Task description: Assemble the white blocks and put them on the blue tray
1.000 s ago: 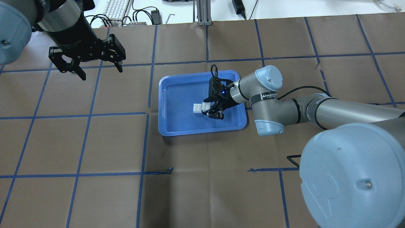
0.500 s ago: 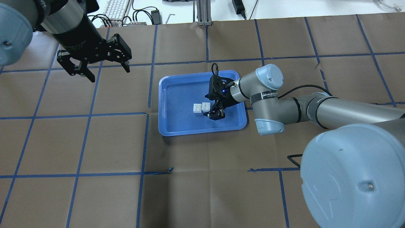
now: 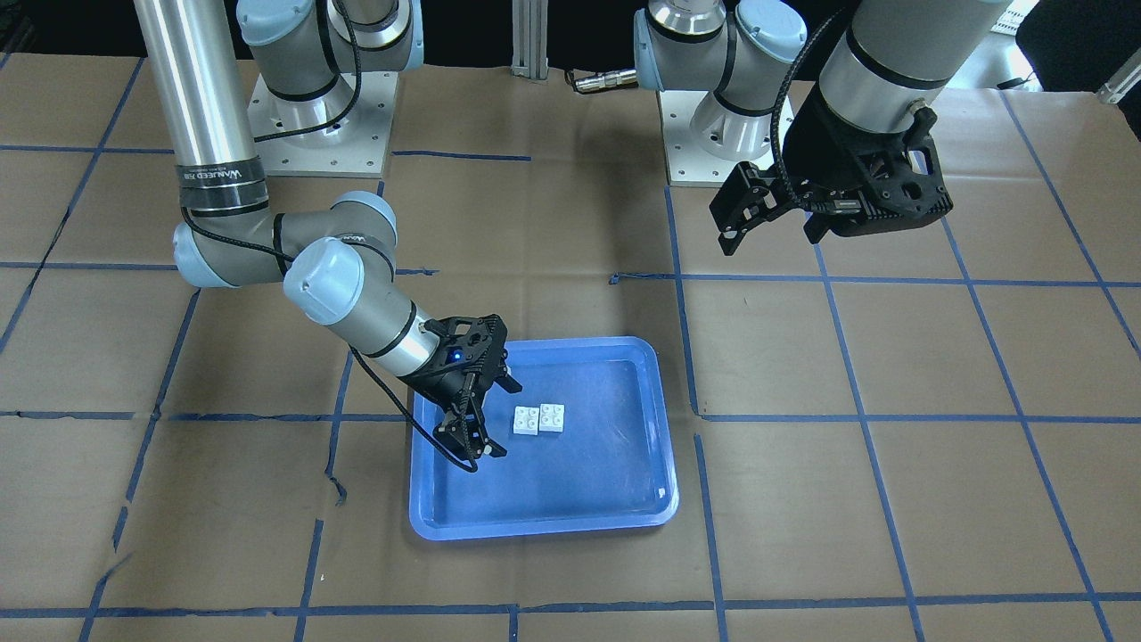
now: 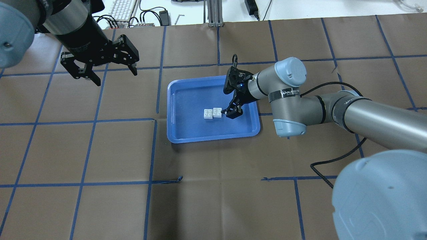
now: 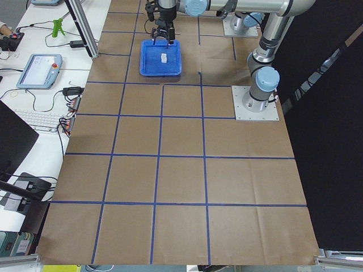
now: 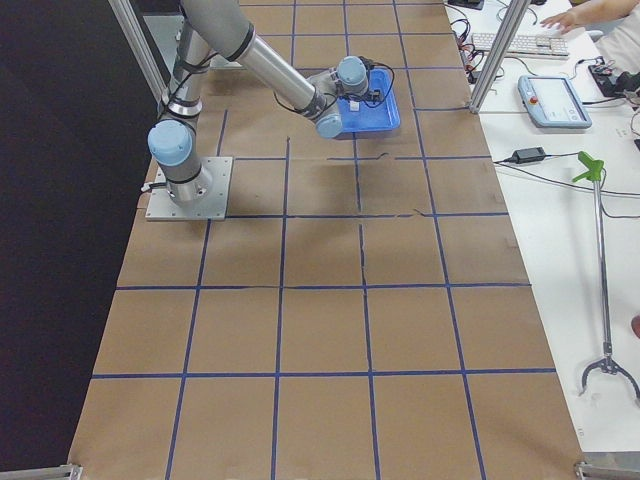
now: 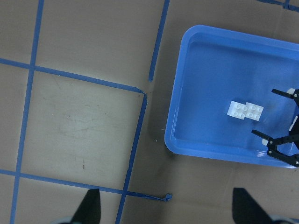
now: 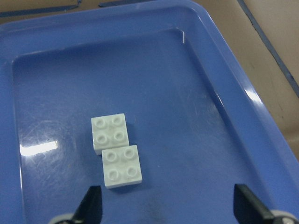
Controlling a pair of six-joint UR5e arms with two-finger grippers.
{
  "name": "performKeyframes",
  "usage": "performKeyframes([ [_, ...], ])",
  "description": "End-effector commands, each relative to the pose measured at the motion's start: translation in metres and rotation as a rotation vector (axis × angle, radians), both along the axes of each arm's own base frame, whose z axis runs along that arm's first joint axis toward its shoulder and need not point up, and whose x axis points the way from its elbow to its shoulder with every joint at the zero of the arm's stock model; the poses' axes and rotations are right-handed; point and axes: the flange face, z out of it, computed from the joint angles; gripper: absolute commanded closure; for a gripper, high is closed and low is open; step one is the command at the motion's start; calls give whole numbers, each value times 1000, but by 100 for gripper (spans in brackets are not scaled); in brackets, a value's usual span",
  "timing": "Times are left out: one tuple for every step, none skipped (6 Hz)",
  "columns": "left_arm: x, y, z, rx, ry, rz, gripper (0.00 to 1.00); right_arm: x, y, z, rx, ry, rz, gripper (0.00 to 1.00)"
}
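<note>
Lying studs-up on the floor of the blue tray (image 4: 186, 100), the two white blocks (image 4: 212, 113) touch one another as a staggered pair near its middle. The right gripper (image 3: 501, 419) hangs just beside them over the tray, its jaws spread wide and holding nothing. The left gripper (image 4: 115, 76), likewise wide and empty, hovers above the brown table covering (image 4: 100, 150), well apart from the tray.

a robotics lab: paper-covered table (image 4: 213, 206) gridded in blue tape (image 4: 83, 183), teach pendant (image 5: 38, 71) and keyboard (image 5: 34, 120) alongside.
</note>
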Motion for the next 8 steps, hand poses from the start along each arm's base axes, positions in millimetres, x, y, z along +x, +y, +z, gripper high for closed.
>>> performKeyframes([
  [1,0,1,-3,-6,-3,0,-25,-14,55,74,117,-121,0],
  [0,0,1,-1,0,-3,0,-44,-22,90,149,189,-159,0],
  [0,0,0,0,-1,-3,0,-60,-27,120,196,262,-190,0],
  [1,1,0,2,-13,-6,0,-78,-31,143,252,289,-220,0],
  [1,6,0,5,-13,-11,0,-99,-29,171,296,286,-270,0],
  [0,7,-3,9,-5,-12,0,-120,-18,197,343,281,-329,0],
  [-2,12,1,-2,-1,-14,0,-144,-8,223,369,324,-488,0],
  [-3,13,1,-2,-2,-20,0,-158,7,248,375,390,-745,0],
])
